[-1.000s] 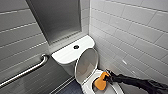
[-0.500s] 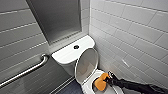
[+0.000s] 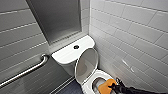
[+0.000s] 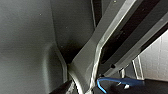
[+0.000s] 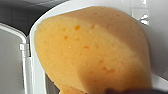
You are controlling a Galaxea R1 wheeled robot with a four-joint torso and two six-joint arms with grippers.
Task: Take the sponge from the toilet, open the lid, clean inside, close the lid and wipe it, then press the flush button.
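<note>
The white toilet (image 3: 70,53) stands in the tiled corner with its lid (image 3: 86,65) raised against the tank. A small dark flush button (image 3: 76,46) sits in the middle of the tank top. My right gripper (image 3: 111,86) comes in from the lower right and is shut on the orange sponge (image 3: 107,86), which sits over the open bowl (image 3: 95,82). In the right wrist view the sponge (image 5: 92,55) looms large and close, with the white bowl rim (image 5: 37,75) behind it.
White tiled walls close in on the right and behind the toilet. A metal grab bar (image 3: 25,72) runs along the left wall. A grey recessed panel (image 3: 57,20) rises behind the tank. The left wrist view looks onto grey metal framing (image 4: 100,50) and a blue cable (image 4: 117,81).
</note>
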